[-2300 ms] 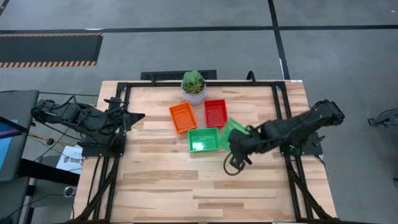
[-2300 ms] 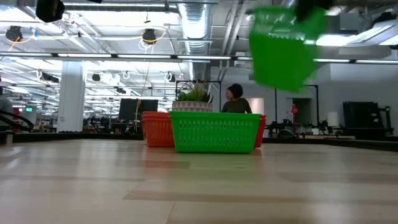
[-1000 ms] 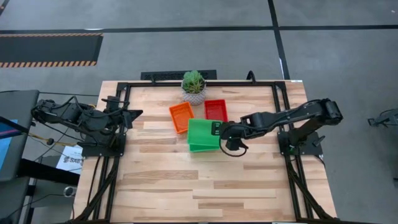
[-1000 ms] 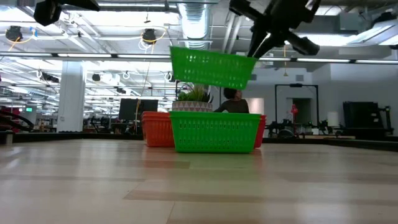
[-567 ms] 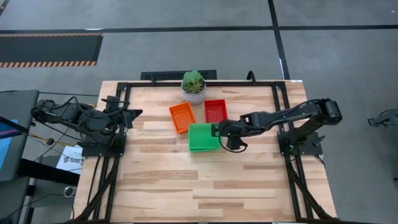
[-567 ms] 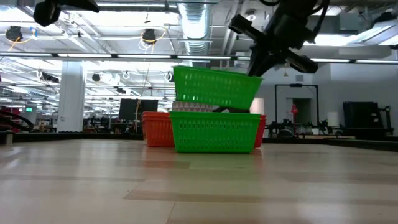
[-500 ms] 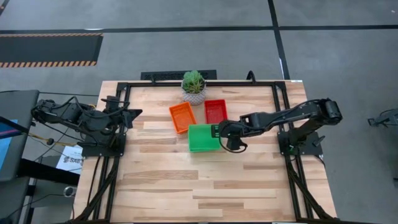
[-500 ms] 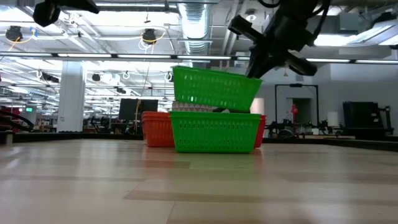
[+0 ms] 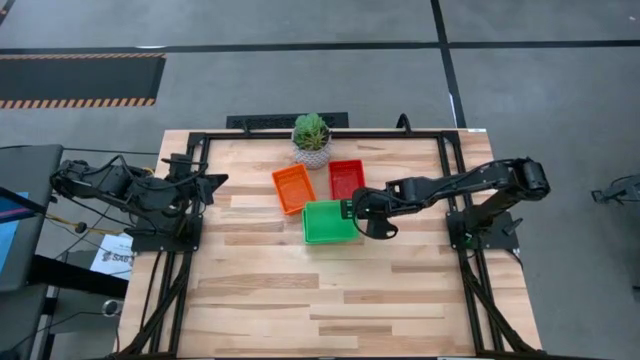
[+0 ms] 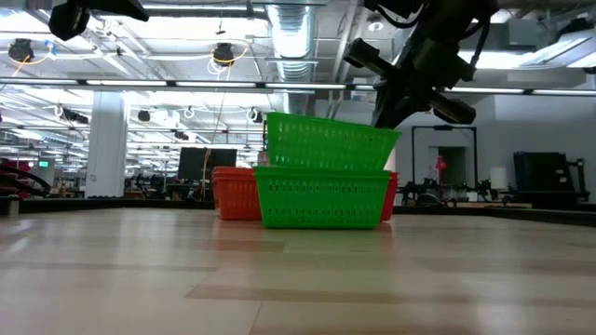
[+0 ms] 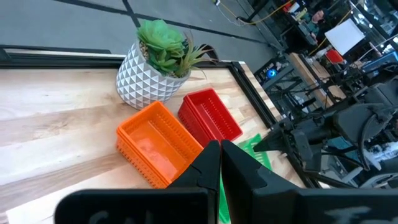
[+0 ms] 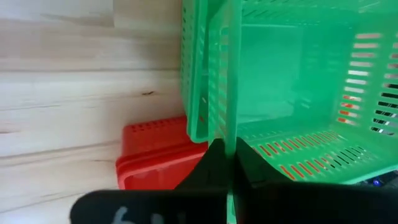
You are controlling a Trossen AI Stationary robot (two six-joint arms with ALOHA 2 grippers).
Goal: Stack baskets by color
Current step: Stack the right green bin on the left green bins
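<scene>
Two green baskets (image 9: 328, 222) stand at the table's middle. The upper one (image 10: 328, 142) sits partly inside the lower one (image 10: 321, 197), slightly tilted. My right gripper (image 9: 352, 210) is shut on the upper basket's right end. An orange basket (image 9: 294, 188) and a red basket (image 9: 347, 180) rest on the table just behind them. My left gripper (image 9: 215, 182) waits shut at the table's left side, clear of every basket. My right gripper pinches the right-hand short wall (image 12: 230, 118) of the upper green basket, one finger inside and one outside. The fingers (image 10: 386, 116) slant down from the table's right. The basket's lower part sits in the lower green basket (image 12: 194, 74), its left end slightly higher.
A small green plant in a white pot (image 9: 312, 139) stands at the far edge, close behind the orange and red baskets. Bare wood (image 9: 330, 300) fills the table's near half. A black frame (image 9: 452, 200) runs along the table's sides.
My right gripper has gone down with the green basket, staying shut on it. The basket hung clear above the lower green basket a second ago; now its bottom sits inside that basket and it is closer to level.
</scene>
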